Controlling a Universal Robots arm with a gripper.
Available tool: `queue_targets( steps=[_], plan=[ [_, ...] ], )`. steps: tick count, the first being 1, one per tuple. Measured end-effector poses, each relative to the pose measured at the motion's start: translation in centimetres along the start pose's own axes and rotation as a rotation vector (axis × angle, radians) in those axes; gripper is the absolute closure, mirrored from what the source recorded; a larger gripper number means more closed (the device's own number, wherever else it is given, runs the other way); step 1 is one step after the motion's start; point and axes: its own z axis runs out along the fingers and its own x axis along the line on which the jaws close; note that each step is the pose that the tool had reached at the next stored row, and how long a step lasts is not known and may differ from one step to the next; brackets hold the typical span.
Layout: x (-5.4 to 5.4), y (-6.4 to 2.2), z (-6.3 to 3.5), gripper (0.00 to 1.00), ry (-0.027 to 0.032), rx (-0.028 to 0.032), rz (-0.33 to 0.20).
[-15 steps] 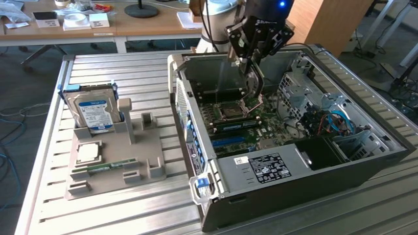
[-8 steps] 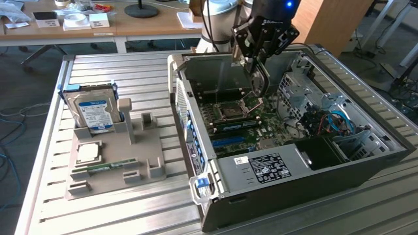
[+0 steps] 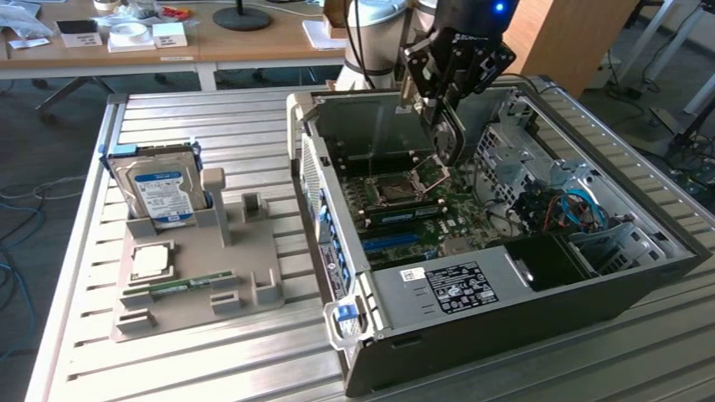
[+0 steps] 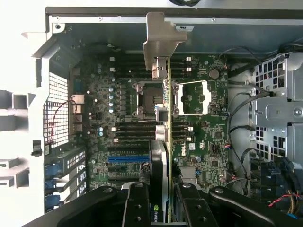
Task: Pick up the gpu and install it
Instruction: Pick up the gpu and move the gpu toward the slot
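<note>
Slatted aluminium table (image 3: 223, 368); open PC case (image 3: 503, 335) on its side. Gripper (image 3: 444, 109) clamped on gpu (image 4: 164, 142). Hangs edge-on above motherboard (image 4: 118, 109), silver bracket (image 4: 160, 38) at far end. Judged light, stiff, fragile: best gripped on flat faces, clear of edge connector.

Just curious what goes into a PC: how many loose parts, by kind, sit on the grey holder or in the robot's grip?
Hard drive: 1
Processor chip: 1
RAM stick: 1
gpu, held in the gripper: 1
Total: 4
</note>
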Motion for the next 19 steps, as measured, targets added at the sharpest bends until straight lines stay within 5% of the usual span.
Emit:
queue_targets(
  steps=[19],
  plan=[
    [-0.55, 0.02, 0.02, 0.73, 0.0, -0.0001, 0.0]
  ],
)
